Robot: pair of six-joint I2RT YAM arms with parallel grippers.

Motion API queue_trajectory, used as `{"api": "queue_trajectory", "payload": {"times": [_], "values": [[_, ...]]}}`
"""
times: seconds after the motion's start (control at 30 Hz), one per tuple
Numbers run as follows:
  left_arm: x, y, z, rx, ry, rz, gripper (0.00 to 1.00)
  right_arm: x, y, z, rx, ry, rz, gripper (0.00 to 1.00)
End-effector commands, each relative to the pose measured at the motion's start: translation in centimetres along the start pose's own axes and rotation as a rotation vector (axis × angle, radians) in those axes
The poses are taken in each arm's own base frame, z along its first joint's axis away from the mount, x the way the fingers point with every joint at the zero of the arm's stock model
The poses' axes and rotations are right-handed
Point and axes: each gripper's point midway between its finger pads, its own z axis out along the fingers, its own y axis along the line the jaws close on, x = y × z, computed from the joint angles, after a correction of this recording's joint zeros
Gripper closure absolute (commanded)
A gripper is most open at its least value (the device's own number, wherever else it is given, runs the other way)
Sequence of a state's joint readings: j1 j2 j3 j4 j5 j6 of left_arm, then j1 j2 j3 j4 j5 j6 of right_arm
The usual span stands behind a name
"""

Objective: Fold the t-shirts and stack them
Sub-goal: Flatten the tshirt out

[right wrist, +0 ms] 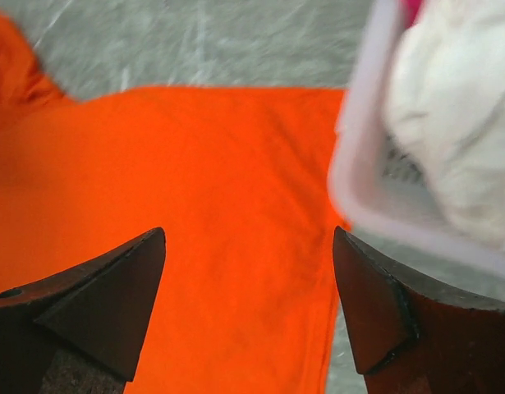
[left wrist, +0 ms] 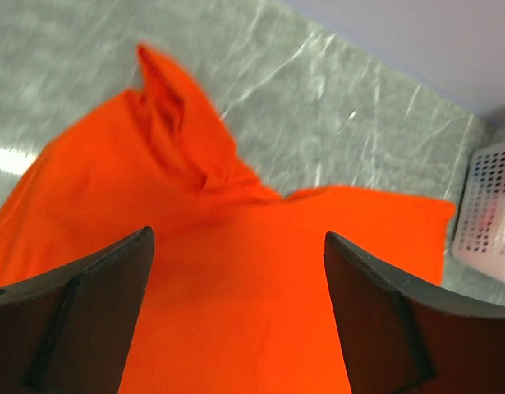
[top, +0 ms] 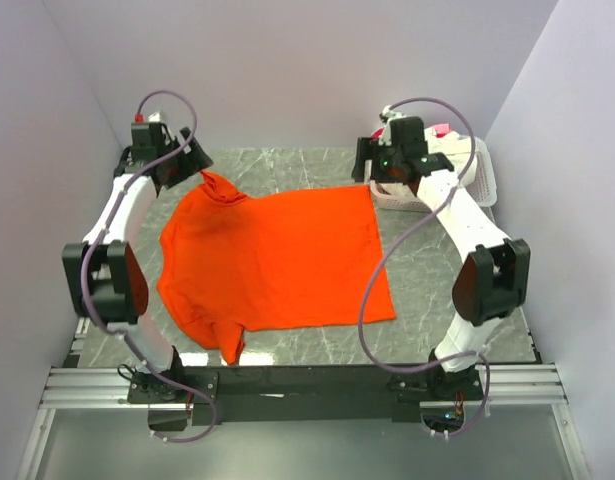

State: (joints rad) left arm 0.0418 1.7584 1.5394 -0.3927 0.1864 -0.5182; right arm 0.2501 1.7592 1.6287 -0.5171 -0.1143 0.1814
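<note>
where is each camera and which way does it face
Top: above and behind, looking down at the orange t-shirt; both arms show.
Left wrist: over the shirt's raised fold, facing the basket; open left gripper shows.
Right wrist: over the shirt's corner by the basket; open right gripper shows.
Shared: both wrists see shirt and basket.

Left arm stretched forward, left claw parted, right arm and right claw likewise.

The large plain bright orange cloth t-shirt is one even colour. The table top under it is grey, marble-patterned with pale veins. At the shirt's far right corner, a white slatted plastic basket holds a crumpled cream-white cloth garment and a sliver of pink cloth.
</note>
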Motion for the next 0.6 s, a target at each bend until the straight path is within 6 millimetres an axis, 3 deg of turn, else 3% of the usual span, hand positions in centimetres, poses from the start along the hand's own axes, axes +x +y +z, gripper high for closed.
{"api": "queue_trajectory", "payload": {"times": [0.0,0.03,0.2,0.37,0.57], "values": [[3.5,2.7,-1.8,-0.084,0.050,-0.048,0.10,2.6,4.7,-1.4,-0.103,0.027,-0.076,0.12],[5.4,3.9,-1.8,-0.113,0.088,-0.056,0.11,4.0,5.4,-1.2,-0.120,0.056,-0.074,0.12],[8.4,6.8,-2.4,-0.187,0.147,-0.089,0.09,7.8,9.4,0.1,-0.218,0.143,-0.080,0.14],[10.3,9.9,-1.6,-0.250,0.207,-0.115,0.09,10.5,9.9,3.0,-0.240,0.223,-0.058,0.15],[11.7,12.0,-0.6,-0.276,0.249,-0.133,0.09,12.8,9.7,5.5,-0.224,0.299,-0.055,0.16]]}}
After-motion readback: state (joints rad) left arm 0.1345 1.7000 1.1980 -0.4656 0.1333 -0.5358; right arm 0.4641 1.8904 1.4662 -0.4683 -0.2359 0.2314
